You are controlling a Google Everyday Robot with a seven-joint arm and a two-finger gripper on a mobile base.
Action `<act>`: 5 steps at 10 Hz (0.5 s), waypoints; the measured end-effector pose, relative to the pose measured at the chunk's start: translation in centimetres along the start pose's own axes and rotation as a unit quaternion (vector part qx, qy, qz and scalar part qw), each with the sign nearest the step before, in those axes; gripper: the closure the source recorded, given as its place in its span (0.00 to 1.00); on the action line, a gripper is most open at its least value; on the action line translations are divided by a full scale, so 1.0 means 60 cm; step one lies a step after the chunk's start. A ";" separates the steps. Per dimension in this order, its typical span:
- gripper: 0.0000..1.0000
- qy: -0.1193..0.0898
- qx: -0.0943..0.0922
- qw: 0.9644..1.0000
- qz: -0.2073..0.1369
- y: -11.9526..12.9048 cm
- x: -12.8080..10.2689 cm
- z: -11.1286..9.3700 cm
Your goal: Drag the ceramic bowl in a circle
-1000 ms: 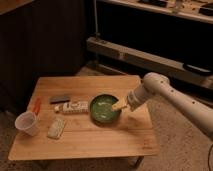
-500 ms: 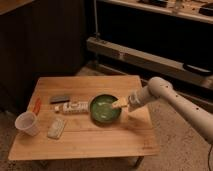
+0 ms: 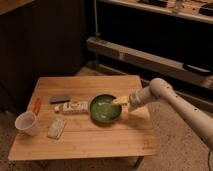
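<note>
The ceramic bowl (image 3: 104, 108) is round, shallow, dark green with a lighter shiny inside. It sits on the wooden table (image 3: 85, 137), right of centre. My gripper (image 3: 120, 100) comes in from the right on a white arm (image 3: 165, 97) and is held in the air above the bowl's right rim, its tan fingertips reaching over the edge of the bowl.
A white cup (image 3: 26, 123) stands at the table's left edge. A white packet (image 3: 56, 127), a white bottle (image 3: 73, 107), a dark flat item (image 3: 59, 99) and an orange tool (image 3: 36, 106) lie left of the bowl. Dark shelving (image 3: 150, 55) stands behind.
The gripper has shifted slightly; the arm's elbow has moved a little. The other objects have not moved.
</note>
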 end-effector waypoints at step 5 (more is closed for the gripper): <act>0.20 0.000 0.047 0.997 0.064 0.011 0.008 0.003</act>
